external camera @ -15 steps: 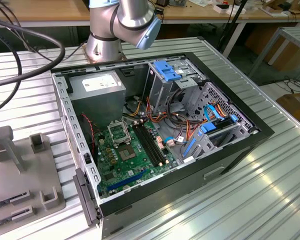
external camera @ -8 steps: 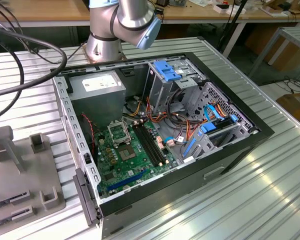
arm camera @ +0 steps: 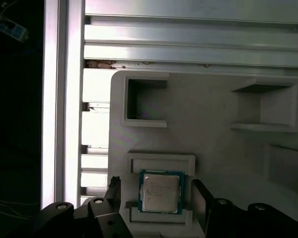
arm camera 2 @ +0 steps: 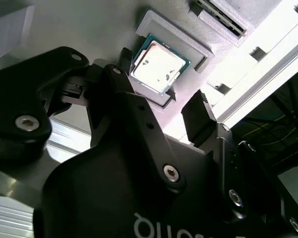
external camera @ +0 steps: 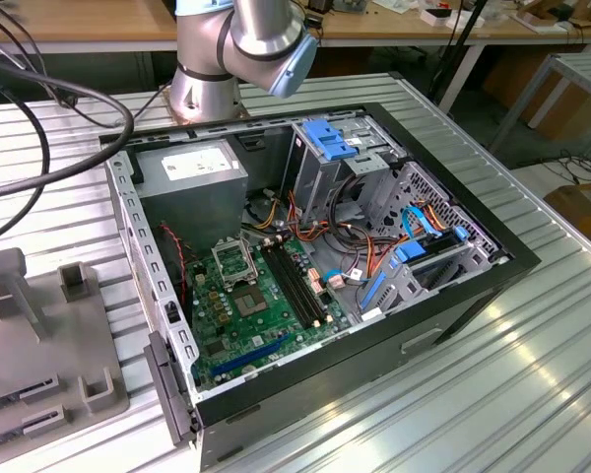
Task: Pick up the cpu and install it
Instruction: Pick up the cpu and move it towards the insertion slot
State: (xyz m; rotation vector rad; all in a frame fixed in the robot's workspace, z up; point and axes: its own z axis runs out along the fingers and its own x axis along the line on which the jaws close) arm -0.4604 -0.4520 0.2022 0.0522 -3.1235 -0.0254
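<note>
Gripper (arm camera: 156, 191), its body cut off, hangs with fingers (arm camera: 201, 196) spread astride the cpu (arm camera: 161, 192), seated in a grey holder (arm camera: 203, 109) on a ribbed metal table (arm camera: 188, 39); workbenches (external camera: 98, 25) stand beyond.

Pincer (arm camera: 155, 183) body runs off both wrist views

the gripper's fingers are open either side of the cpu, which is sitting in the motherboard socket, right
The last part is wrong: the cpu sits in a recess of the grey holder tray, as the first wrist view shows. The gripper is indeed open, with a finger on either side of it.
</note>
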